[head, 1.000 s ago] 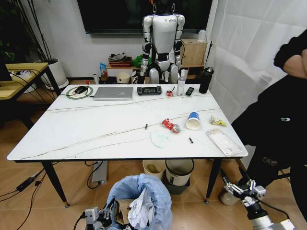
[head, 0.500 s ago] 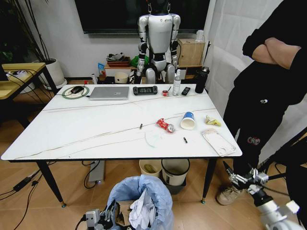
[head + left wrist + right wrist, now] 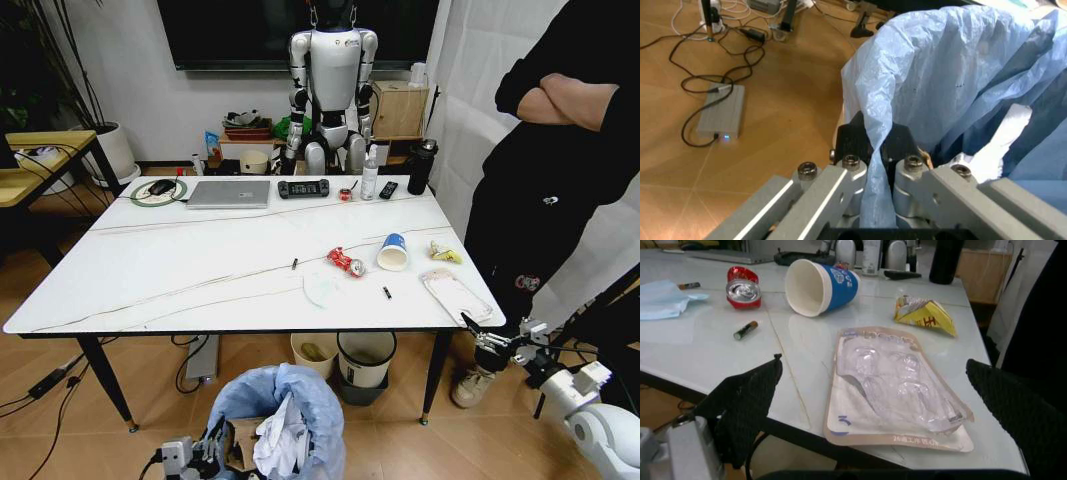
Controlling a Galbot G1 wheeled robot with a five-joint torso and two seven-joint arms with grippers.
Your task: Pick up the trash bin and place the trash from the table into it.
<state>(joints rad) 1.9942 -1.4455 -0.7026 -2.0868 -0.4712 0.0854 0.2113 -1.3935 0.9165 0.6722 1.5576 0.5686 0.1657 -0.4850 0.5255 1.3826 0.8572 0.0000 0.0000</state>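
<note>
The trash bin (image 3: 283, 415), lined with a crinkly light-blue bag, stands on the floor in front of the table (image 3: 150, 270) with crumpled white paper in it. My left gripper (image 3: 195, 456) is shut on its bagged rim; in the left wrist view the fingers (image 3: 903, 142) pinch the blue bag (image 3: 960, 75). Trash on the table's right part: a crushed red can (image 3: 346, 262), a blue-and-white cup (image 3: 393, 252), a yellow wrapper (image 3: 443, 253), a clear plastic package (image 3: 453, 295) and a pale blue scrap (image 3: 322, 290). My right gripper (image 3: 483, 338) is open at the table's front right corner, facing the package (image 3: 890, 385).
A laptop (image 3: 236, 193), a game controller (image 3: 303, 187), bottles and a remote sit along the far edge. A cream bin (image 3: 320, 350) and a black bin (image 3: 365, 358) stand under the table. A person (image 3: 560, 180) stands close on the right. A power brick and cables (image 3: 720, 110) lie on the floor.
My right gripper has moved level to the table's front right corner. The head camera shifted, and the bin with my left gripper sits slightly further left in view.
</note>
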